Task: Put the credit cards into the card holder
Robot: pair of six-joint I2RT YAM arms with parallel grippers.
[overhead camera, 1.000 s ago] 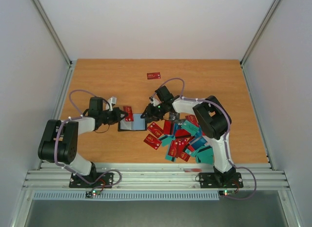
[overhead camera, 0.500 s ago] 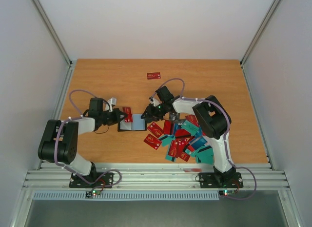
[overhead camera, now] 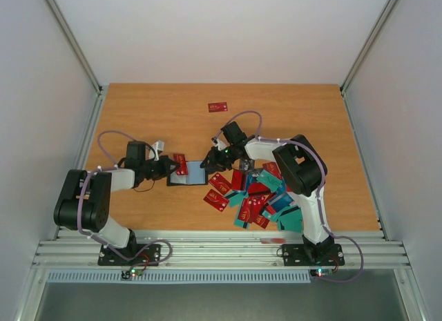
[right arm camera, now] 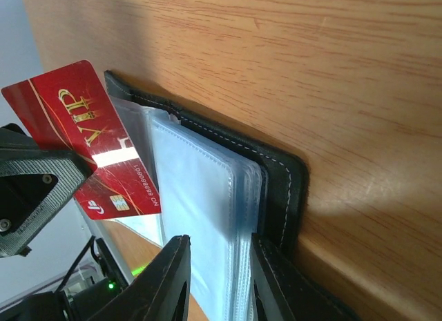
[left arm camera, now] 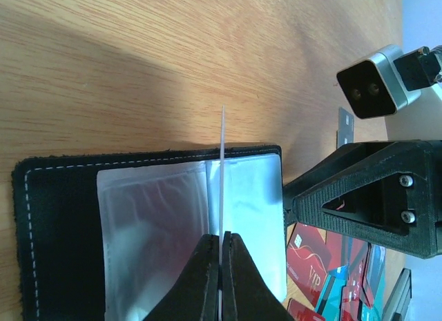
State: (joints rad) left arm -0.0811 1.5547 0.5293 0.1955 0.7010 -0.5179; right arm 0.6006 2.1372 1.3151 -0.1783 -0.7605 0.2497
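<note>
- A wooden tabletop (overhead camera: 159, 107) with an orange-brown grain carries everything.
- A loose heap of credit cards (overhead camera: 259, 200), mostly red and teal with a few dark ones, lies overlapping on the right half of the tabletop, just beside the right arm.
- The card holder (overhead camera: 190, 174) lies opened flat near the middle of the tabletop, between the two arms and just left of the heap. It is a black squarish case with pale stitching along its border. Inside it are clear sleeves (left arm camera: 159, 224), glossy and slightly wrinkled, stacked like pages.
- The right pincer (overhead camera: 210, 157) sits at the holder's right-hand edge. In its wrist view the two fingers are partly open at the right flap, one against the stack of sleeves and the other over the black stitched cover.
- The left pincer (overhead camera: 173, 166) is at the holder's left side, clamped tight on a single red card (right arm camera: 90, 141).
- That red card carries gold "VIP" lettering, a small chip and a line of white digits. It is held on edge over the open holder, roughly above the middle fold. Whether it touches the sleeves cannot be told.
- A lone red card (overhead camera: 218, 107) lies flat far back on the tabletop, well apart from the rest.
</note>
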